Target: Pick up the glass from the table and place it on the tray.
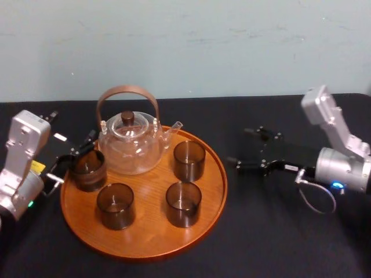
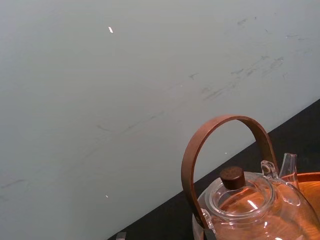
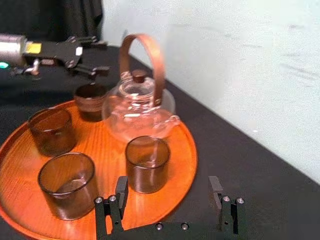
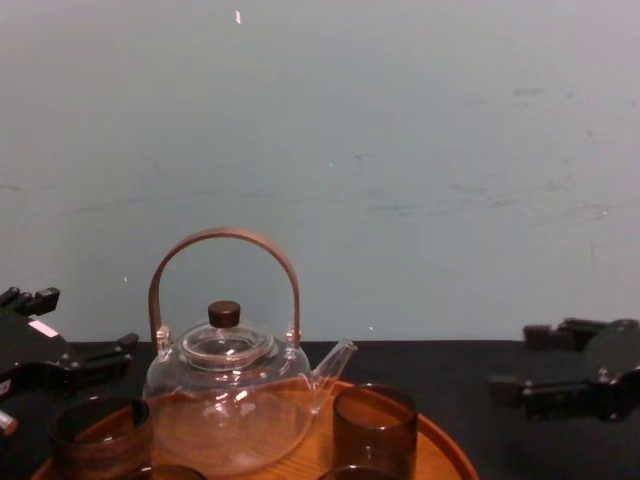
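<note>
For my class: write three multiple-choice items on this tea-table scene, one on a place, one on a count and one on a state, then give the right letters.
1. Where does the clear glass teapot with the brown hoop handle stand?
A on the round orange-brown wooden tray
B on a shelf
C in a claw

2. How many dark cylindrical glasses are there?
A two
B three
C four

3. How is the right claw?
A shut on a glass
B open and empty
C shut on the teapot's handle

Answers:
1 A: its base rests on the back of the tray.
2 C: four stand around the teapot, one of them beside the open left claw.
3 B: its fingers are spread above the black tablecloth, right of the tray.
</note>
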Motion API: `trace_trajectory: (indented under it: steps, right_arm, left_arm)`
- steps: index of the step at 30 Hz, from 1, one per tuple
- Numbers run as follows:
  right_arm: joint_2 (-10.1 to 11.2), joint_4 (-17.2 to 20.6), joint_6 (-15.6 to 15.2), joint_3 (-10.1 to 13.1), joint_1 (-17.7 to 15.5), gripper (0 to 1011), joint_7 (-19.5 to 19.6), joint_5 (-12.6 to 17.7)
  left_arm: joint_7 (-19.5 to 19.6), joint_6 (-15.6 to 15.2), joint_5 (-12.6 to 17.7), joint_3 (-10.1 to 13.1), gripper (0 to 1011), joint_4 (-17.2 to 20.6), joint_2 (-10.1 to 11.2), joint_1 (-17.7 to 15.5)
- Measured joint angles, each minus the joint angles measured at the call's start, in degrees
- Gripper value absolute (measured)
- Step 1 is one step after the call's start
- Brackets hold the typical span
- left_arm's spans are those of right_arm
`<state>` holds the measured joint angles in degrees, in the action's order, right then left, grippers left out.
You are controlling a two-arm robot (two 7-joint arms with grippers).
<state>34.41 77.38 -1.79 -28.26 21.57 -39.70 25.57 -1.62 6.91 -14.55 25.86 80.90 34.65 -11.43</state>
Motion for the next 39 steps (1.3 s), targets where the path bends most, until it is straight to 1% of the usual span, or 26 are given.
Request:
trace_trajectory:
  steps: [3,4,5,6,9,10,12,13,19,20,23,29,39]
  right_arm:
    - [0.47,1.16,0.80,1.35,-1.47,1002,1.63,0.63]
    - [0.67,1.84,1.28,2.27,-2.45,1003,2.83,0.94]
    - [0.74,2.11,1.44,2.65,-2.88,1003,3.38,1.05]
    - [0.89,2.78,1.86,3.66,-3.93,1002,4.70,1.28]
    - [0.99,3.83,2.74,5.26,-5.80,1002,7.51,1.25]
    - [0.91,4.37,3.30,6.29,-7.03,1002,9.46,1.01]
    - [0.69,4.76,3.65,7.23,-8.08,1002,11.19,0.74]
    - [0.41,5.04,3.79,8.21,-9.08,1002,12.77,0.65]
    - [-1.07,5.12,4.04,11.17,-11.84,1002,17.74,0.30]
    - [-1.07,5.12,4.04,11.17,-11.84,1002,17.74,0.30]
    - [-1.86,4.47,4.37,11.99,-12.49,1003,19.48,-0.42]
    - [-3.78,2.39,4.76,13.04,-12.98,1002,21.81,-1.89]
    - [-5.77,0.82,4.69,13.67,-12.76,1002,22.21,-3.26]
  left_arm:
    - [0.00,0.00,0.00,0.00,1001,0.00,0.00,0.00]
    - [0.00,0.00,0.00,0.00,1001,0.00,0.00,0.00]
    - [0.00,0.00,0.00,0.00,1001,0.00,0.00,0.00]
    - [0.00,0.00,0.00,0.00,1001,0.00,0.00,0.00]
    - [0.00,0.00,0.00,0.00,1001,0.00,0.00,0.00]
    - [0.00,0.00,0.00,0.00,1001,0.00,0.00,0.00]
    - [0.00,0.00,0.00,0.00,1001,0.00,0.00,0.00]
    - [0.00,0.00,0.00,0.00,1001,0.00,0.00,0.00]
    - [0.00,0.00,0.00,0.00,1001,0.00,0.00,0.00]
    - [0.00,0.00,0.00,0.00,1001,0.00,0.00,0.00]
    - [0.00,0.00,0.00,0.00,1001,0.00,0.00,0.00]
    - [0.00,0.00,0.00,0.00,1001,0.00,0.00,0.00]
    - [0.00,0.00,0.00,0.00,1001,0.00,0.00,0.00]
